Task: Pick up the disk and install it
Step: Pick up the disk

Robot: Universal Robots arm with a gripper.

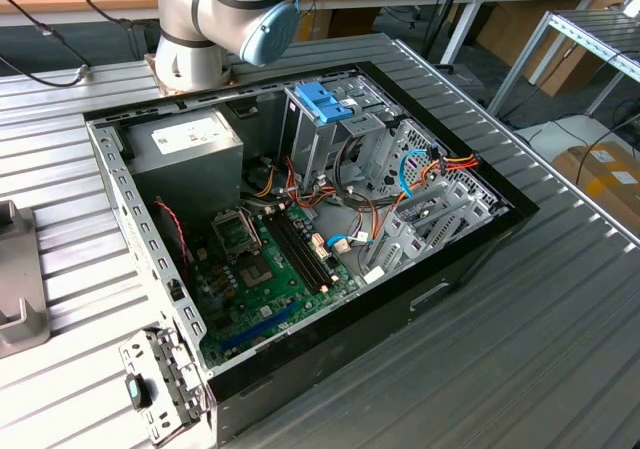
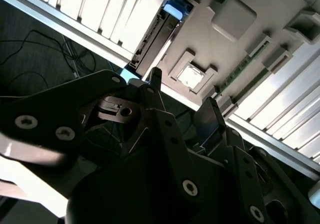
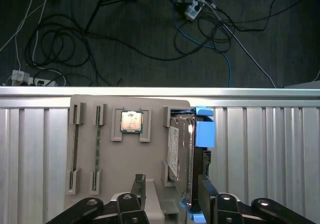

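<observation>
Early days: my claw (image 3: pixel 172 184) is half open and empty, straddling the disk (image 3: pixel 181 149) (standing on edge in its tray (image 3: pixel 90 109)). Not gripped, nothing installed yet.

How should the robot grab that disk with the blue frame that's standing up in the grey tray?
Pinch the disk across its thin body, one finger of the open gripper on each wide flat side, coming straight from above the tray. It stands on edge in a tray slot, so the flat sides stick up free, while the slot walls likely block a sideways approach.
</observation>
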